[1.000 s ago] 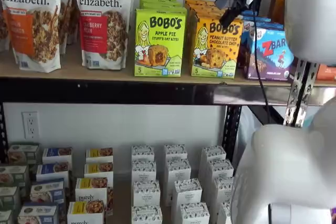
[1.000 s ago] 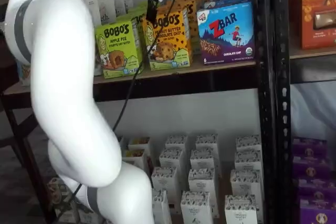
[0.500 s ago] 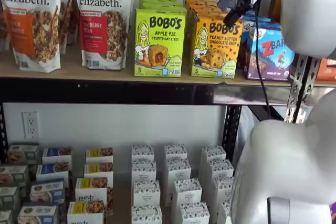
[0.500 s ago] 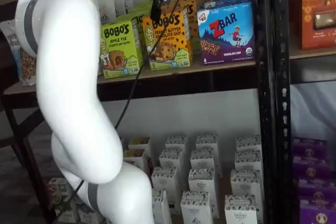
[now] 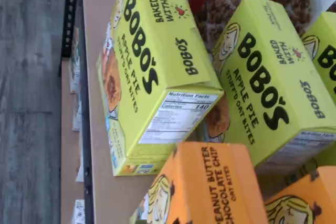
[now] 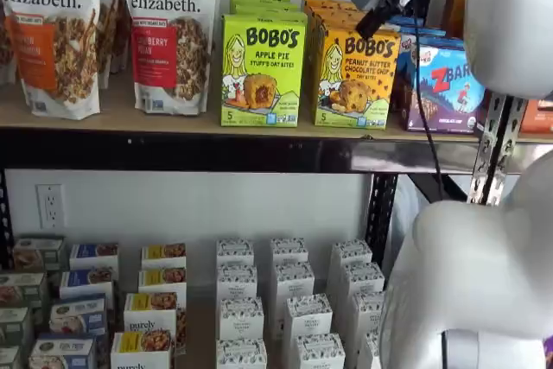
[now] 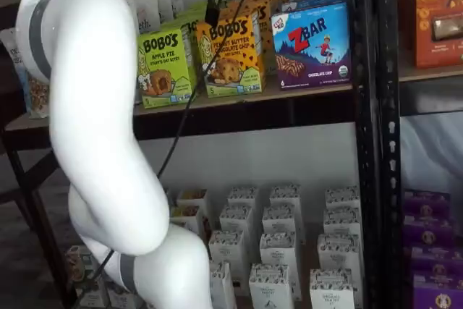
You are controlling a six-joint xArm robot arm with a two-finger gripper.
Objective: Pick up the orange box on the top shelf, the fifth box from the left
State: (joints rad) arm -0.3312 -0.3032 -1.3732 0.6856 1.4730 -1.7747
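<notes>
The orange box [image 6: 357, 77] I am after stands at the front of the top shelf [image 6: 173, 118], a lime-green Apple Pie box [image 6: 263, 69] just beside it on one side and a blue ZBar box [image 6: 445, 84] on the other. My gripper [image 6: 373, 22] hangs at the box's upper corner, fingers spread wide, holding nothing. Granola bags [image 6: 168, 32] stand further along; small white boxes [image 6: 289, 300] fill the lower board.
</notes>
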